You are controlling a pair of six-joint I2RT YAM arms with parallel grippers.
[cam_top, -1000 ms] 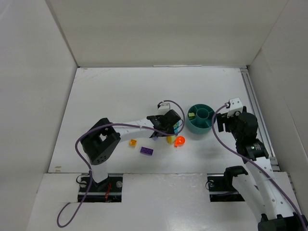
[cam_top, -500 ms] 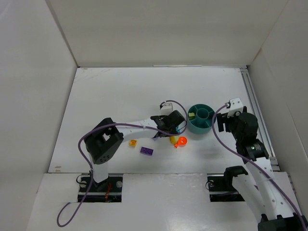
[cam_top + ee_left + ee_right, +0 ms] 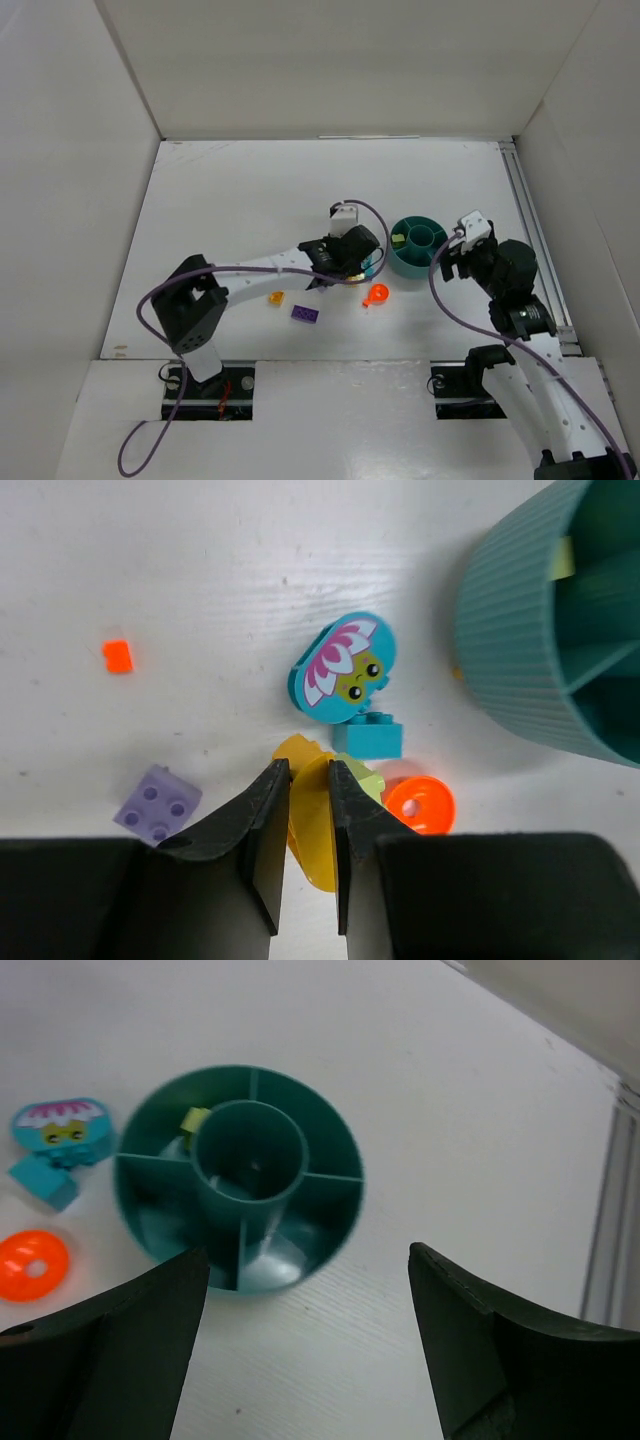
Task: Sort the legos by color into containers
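Top view: a round teal bowl (image 3: 418,262) with inner compartments sits right of centre on the white bench (image 3: 230,200). The left fingers (image 3: 352,256) are just left of it, above loose legos. The right fingers (image 3: 452,262) wait at the bowl's right edge. A purple brick (image 3: 306,314) and an orange ring (image 3: 375,295) lie lower in the frame.

Left wrist view: the left fingers (image 3: 262,825) are drawn narrow, pinching a yellow lego (image 3: 312,830) at lower centre. Its long axis runs up and down the frame, along the fingers, with the top end leaning left. A light green piece (image 3: 362,778) touches it and is coming up with it.

Right wrist view: the right fingers (image 3: 130,1340) are spread wide and empty. A pale yellow piece (image 3: 193,1120) lies in the bowl's upper left compartment, probably the right one for the yellow lego.
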